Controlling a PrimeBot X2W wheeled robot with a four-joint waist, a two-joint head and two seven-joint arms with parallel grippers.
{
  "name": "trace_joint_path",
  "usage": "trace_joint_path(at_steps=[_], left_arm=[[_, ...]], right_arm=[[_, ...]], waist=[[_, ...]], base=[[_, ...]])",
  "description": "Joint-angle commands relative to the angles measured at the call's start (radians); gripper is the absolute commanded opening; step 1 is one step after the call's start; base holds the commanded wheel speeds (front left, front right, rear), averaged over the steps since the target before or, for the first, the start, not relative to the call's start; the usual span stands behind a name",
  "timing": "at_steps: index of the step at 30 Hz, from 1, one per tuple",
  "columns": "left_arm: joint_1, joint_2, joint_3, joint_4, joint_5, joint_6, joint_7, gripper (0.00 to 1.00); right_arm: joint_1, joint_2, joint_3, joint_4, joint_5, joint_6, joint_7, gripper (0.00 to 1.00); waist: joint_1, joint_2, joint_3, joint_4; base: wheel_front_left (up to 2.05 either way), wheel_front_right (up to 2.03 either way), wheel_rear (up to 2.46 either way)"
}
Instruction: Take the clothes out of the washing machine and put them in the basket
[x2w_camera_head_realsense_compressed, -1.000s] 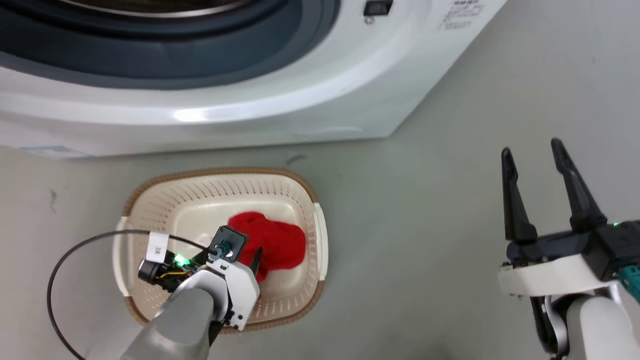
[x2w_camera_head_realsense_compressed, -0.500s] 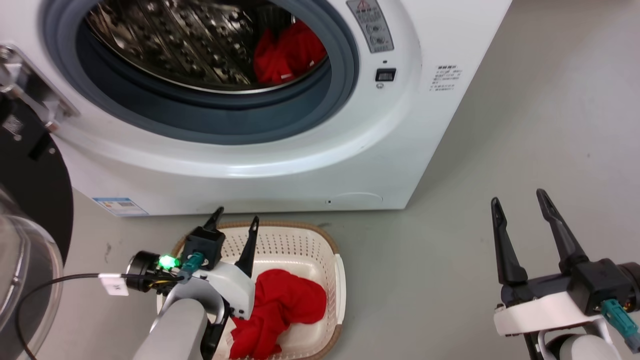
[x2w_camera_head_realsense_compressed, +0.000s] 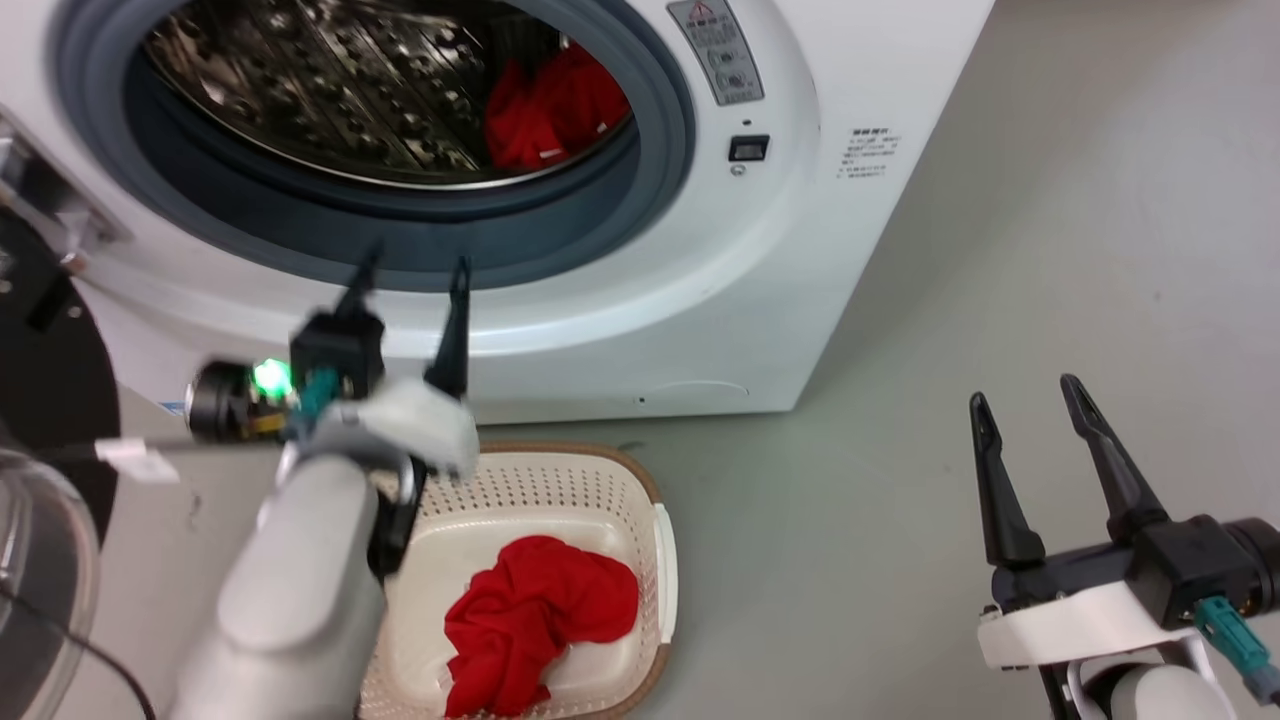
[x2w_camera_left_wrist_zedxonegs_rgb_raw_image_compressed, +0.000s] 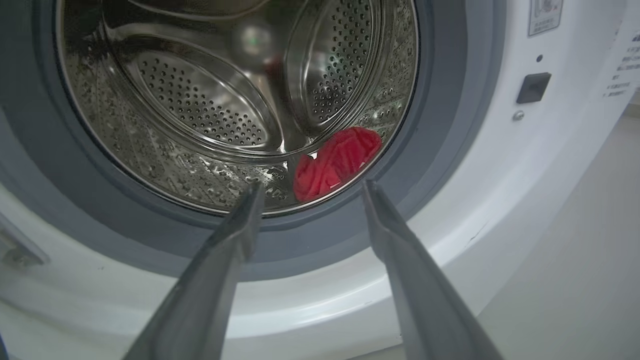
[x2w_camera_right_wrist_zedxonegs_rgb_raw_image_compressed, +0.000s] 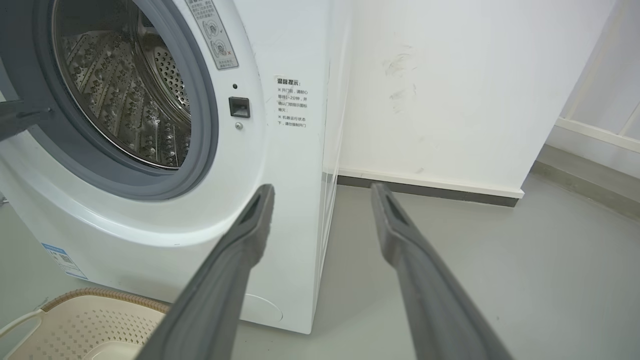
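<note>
- The washing machine (x2w_camera_head_realsense_compressed: 720, 300) stands with its door (x2w_camera_head_realsense_compressed: 40, 420) swung open on the left. The basket (x2w_camera_head_realsense_compressed: 600, 455) sits on the floor (x2w_camera_head_realsense_compressed: 900, 250), just in front of the machine's lower right part.
- The red garment in the basket (x2w_camera_head_realsense_compressed: 530, 615) lies crumpled on the basket's bottom, towards its right side.
- The red garment in the drum (x2w_camera_head_realsense_compressed: 550, 105) rests at the lower right of the steel drum (x2w_camera_head_realsense_compressed: 300, 90), close behind the grey ring (x2w_camera_head_realsense_compressed: 560, 230). A small pale patch on its lower edge may be its white part, but the view is too coarse to be sure.
- The left gripper (x2w_camera_head_realsense_compressed: 416, 258) hangs above the basket's far left corner, level with the ring's lower edge. Its fingers are spread, empty and aimed into the opening.
- In the left wrist view, the red garment in the drum (x2w_camera_left_wrist_zedxonegs_rgb_raw_image_compressed: 335, 160) sits between and beyond the two fingertips of the left gripper (x2w_camera_left_wrist_zedxonegs_rgb_raw_image_compressed: 312, 186), touching neither.
- The right gripper (x2w_camera_head_realsense_compressed: 1023, 392) is over bare floor to the right of the machine, well apart from both garments. Its fingers are parted and hold nothing.
</note>
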Motion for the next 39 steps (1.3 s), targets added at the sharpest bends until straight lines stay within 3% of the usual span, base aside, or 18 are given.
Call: trace_joint_path(at_steps=[1,10,23,30,39], left_arm=[[-0.026,0.003,0.003,0.009,0.003,-0.005,-0.003,1.00],[-0.383,0.046,-0.012,0.229,0.030,-0.060,0.066,1.00],[-0.818,0.131,-0.072,0.501,0.065,-0.145,0.292,1.00],[-0.984,0.143,-0.116,0.606,0.034,-0.163,0.452,1.00],[-1.083,0.157,-0.189,0.661,-0.055,-0.164,0.612,1.00]], right_arm=[[-0.017,0.001,0.001,-0.005,0.010,-0.001,-0.002,1.00],[-0.088,0.001,0.015,-0.021,0.028,-0.001,-0.002,1.00],[-0.177,0.001,0.030,-0.045,0.082,-0.001,-0.002,1.00],[-0.216,0.001,0.040,-0.059,0.106,-0.001,-0.002,1.00],[-0.242,0.001,0.055,-0.064,0.135,-0.001,-0.002,1.00]], waist=[[0.0001,-0.0001,0.023,-0.016],[0.0001,-0.0001,0.176,-0.094],[0.0001,-0.0001,0.394,-0.190],[0.0001,-0.0001,0.473,-0.217],[0.0001,-0.0001,0.532,-0.253]], base=[[0.00,0.00,0.00],[0.00,0.00,0.00],[0.00,0.00,0.00],[0.00,0.00,0.00],[0.00,0.00,0.00]])
